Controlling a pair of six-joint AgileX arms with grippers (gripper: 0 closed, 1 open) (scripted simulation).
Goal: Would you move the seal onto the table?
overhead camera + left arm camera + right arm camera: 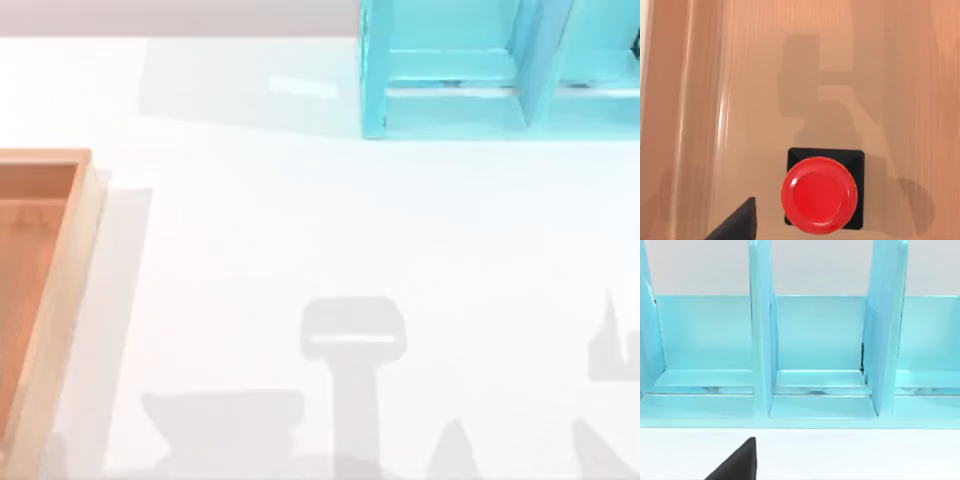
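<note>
A: How is the surface?
B: The table (330,220) is plain white. A wooden tray (88,215) lies at its left edge, a turquoise shelf (440,70) at the far right.
A: And the seal?
B: The seal (821,192) stands upright on the tray floor, apart from the walls.
A: The jaws?
B: I cannot tell for either arm.

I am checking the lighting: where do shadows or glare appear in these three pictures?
Top view: grey arm-shaped shadows lie across the plain white table. Left wrist view: a blocky shadow falls on the light wooden tray beyond the seal with black square base and glossy red knob; bright streaks run along the tray's wall. Right wrist view: the turquoise shelf unit is evenly lit.
</note>
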